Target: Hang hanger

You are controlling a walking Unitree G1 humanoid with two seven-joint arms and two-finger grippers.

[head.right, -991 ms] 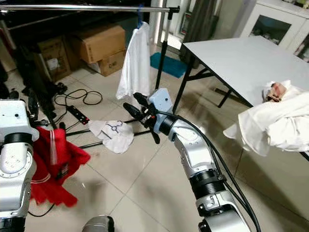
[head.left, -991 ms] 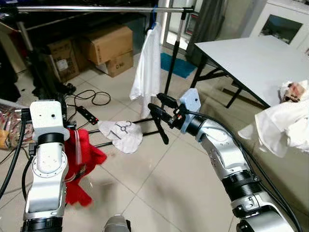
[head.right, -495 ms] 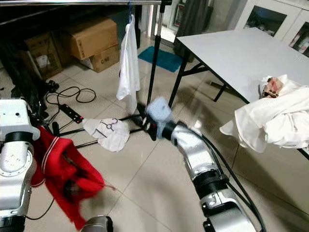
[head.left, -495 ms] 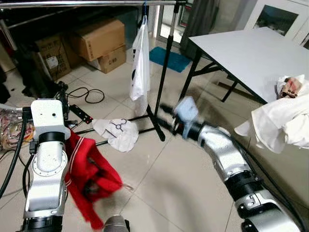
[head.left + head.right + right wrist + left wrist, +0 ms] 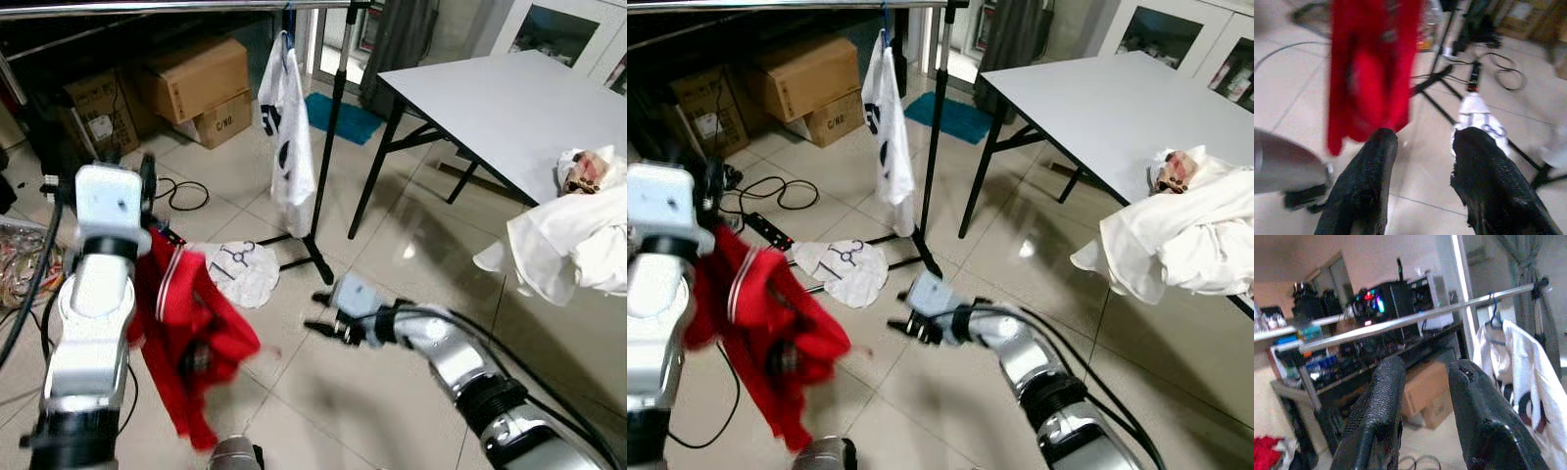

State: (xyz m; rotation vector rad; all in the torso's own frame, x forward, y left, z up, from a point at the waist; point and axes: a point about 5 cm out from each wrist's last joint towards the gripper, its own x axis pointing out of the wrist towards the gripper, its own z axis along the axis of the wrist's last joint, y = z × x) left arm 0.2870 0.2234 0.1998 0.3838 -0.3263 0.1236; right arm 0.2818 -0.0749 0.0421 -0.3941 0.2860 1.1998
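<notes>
A: So where was the red garment [image 5: 186,338]?
B: Below the rail [image 5: 176,8], dangling beside the left gripper [image 5: 1422,401], jaws holding it. The right gripper [image 5: 326,325], released, hovered low. Lifting it railward looked next.

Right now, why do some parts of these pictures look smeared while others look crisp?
In the left eye view the red garment and the right hand are motion-blurred, while the table is sharp and the tiles show glare. In the left wrist view the left hand looms soft before a hazy rail. In the right wrist view everything is smeared.
</notes>
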